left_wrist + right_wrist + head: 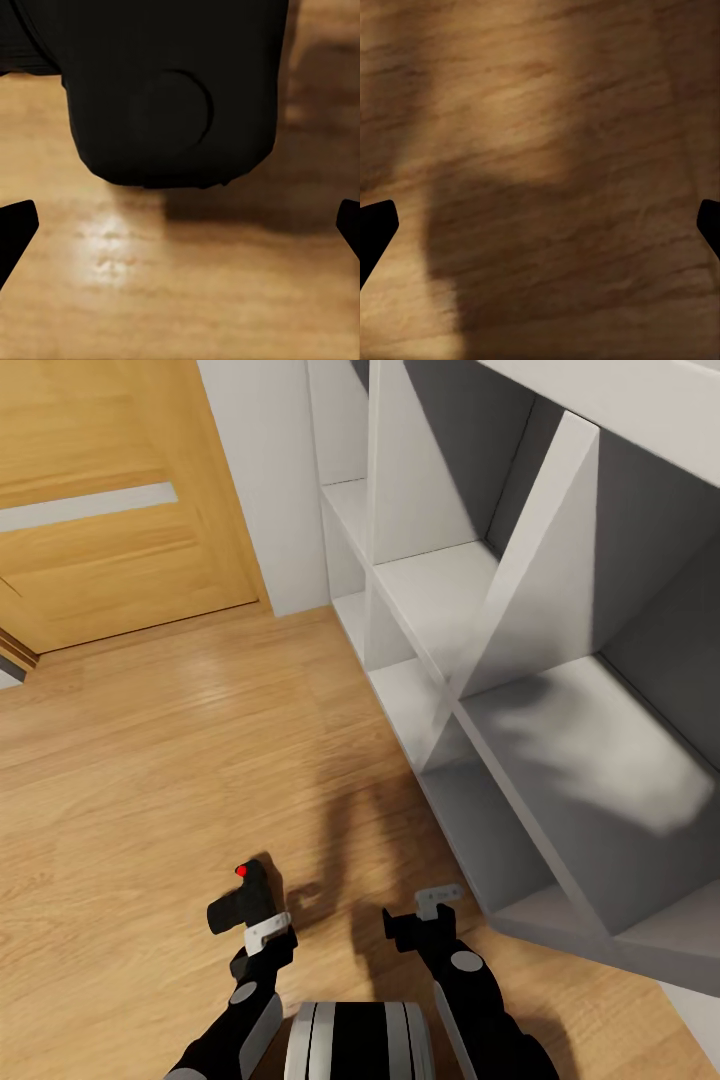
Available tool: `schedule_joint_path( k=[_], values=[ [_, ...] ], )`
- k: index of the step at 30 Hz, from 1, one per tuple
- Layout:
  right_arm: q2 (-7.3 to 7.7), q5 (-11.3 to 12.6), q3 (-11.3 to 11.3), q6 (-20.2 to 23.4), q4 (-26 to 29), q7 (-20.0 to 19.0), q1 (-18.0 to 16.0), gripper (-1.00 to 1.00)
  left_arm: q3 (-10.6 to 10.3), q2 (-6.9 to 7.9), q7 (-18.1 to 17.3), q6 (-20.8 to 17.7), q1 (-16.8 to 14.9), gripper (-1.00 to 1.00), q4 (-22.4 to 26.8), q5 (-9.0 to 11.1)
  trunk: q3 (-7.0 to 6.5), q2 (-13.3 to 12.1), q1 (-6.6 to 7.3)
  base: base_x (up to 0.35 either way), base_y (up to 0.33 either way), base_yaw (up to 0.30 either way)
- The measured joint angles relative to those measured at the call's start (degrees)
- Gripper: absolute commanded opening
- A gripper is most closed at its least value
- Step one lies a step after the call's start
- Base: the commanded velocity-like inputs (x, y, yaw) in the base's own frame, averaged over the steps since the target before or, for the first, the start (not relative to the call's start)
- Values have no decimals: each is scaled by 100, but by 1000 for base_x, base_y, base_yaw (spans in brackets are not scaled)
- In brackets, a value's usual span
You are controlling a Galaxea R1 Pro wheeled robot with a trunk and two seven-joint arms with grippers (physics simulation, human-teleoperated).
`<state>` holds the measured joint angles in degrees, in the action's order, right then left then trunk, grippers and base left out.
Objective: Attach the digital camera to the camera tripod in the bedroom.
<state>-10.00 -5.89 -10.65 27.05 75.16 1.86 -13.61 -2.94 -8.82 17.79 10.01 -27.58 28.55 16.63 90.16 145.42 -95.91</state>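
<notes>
1. the left gripper (262, 932) is closed on the digital camera (243, 902); in the left wrist view the dark body (169, 90) is seen close against the lens, above the wood floor (187, 285), while the two finger tips at the edges of that view stand wide of it, so the exact contact place cannot be told.
2. the right gripper (432, 908) carries nothing; in the right wrist view its finger tips (375, 225) are seen far apart over bare floor (540, 150).
3. the camera is held just in front of the robot's trunk (355, 1040), with its red dot (241, 870) on top, well apart from the white cubby shelf (520, 690), which stands to the right of it.
4. the camera is judged to be stiff, light and smooth, maybe a little slippery; the lens side is probably fragile. it should be held on the flat sides of the body, so that the bottom stays free for the tripod.
5. a wooden door (110, 500) is seen beyond the camera, to the left of the shelf.
</notes>
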Motion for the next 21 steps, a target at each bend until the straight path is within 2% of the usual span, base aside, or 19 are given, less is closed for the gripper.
schedule_joint_path(
  k=[17,21],
  values=[
    [0,-2,0,-3,0,0,0,100,8,0,18,10,0,100,-6,36,0,0,0,1,0,0],
    [0,-2,0,-3,0,0,1,100,8,0,19,10,0,100,-6,37,0,0,1,101,0,0]
  ],
)
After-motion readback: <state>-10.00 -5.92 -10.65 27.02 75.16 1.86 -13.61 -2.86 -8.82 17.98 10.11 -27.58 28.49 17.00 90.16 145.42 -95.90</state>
